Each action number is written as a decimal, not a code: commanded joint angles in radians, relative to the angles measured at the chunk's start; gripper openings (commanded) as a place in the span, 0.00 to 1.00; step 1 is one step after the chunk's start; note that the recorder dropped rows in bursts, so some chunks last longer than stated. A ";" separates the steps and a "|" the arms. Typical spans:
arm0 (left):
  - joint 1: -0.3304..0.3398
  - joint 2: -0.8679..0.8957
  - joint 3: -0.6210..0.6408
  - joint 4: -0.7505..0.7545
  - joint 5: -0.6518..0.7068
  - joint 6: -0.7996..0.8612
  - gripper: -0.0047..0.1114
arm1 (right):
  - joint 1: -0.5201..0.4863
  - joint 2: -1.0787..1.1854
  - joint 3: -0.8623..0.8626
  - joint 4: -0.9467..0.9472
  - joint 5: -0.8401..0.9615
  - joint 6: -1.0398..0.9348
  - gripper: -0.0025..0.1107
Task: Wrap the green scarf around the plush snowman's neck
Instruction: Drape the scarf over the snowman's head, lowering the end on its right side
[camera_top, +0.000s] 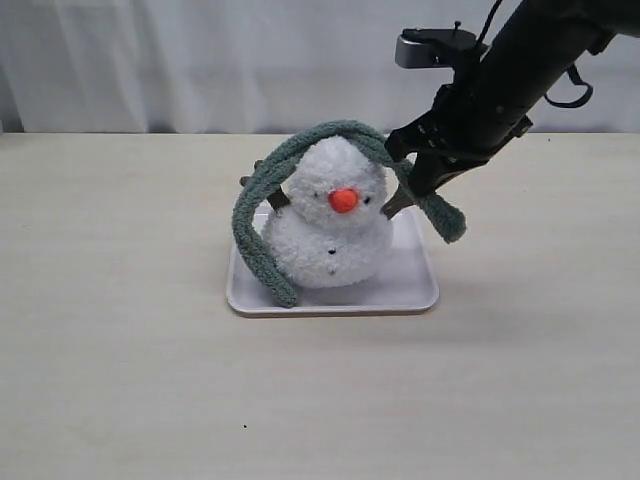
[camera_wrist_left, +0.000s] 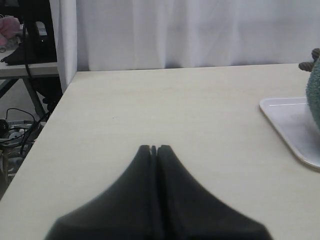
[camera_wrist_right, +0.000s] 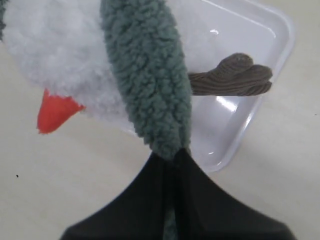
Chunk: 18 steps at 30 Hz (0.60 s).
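Observation:
The plush snowman (camera_top: 330, 225) sits upright on a white tray (camera_top: 410, 285), orange nose facing the camera. The green scarf (camera_top: 262, 225) arches over the top of its head; one end hangs down the left side to the tray, the other end (camera_top: 447, 218) dangles at the right. My right gripper (camera_top: 415, 175) is shut on the scarf beside the snowman's twig arm at the right. In the right wrist view the scarf (camera_wrist_right: 150, 90) runs from the snowman (camera_wrist_right: 60, 50) into the gripper (camera_wrist_right: 172, 157). My left gripper (camera_wrist_left: 154, 148) is shut and empty over bare table.
The tray (camera_wrist_left: 295, 127) edge and a bit of scarf show at the side of the left wrist view. A table edge, cables and a shelf lie beyond it. White curtain (camera_top: 200, 60) backs the table.

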 joint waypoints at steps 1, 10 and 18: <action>0.002 -0.003 0.003 0.000 -0.013 -0.002 0.04 | -0.003 -0.001 0.065 0.009 -0.017 0.005 0.06; 0.002 -0.003 0.003 0.000 -0.013 -0.002 0.04 | -0.003 0.032 0.122 0.090 -0.091 -0.015 0.06; 0.002 -0.003 0.003 0.000 -0.013 -0.002 0.04 | -0.003 0.107 0.122 0.183 -0.113 -0.093 0.06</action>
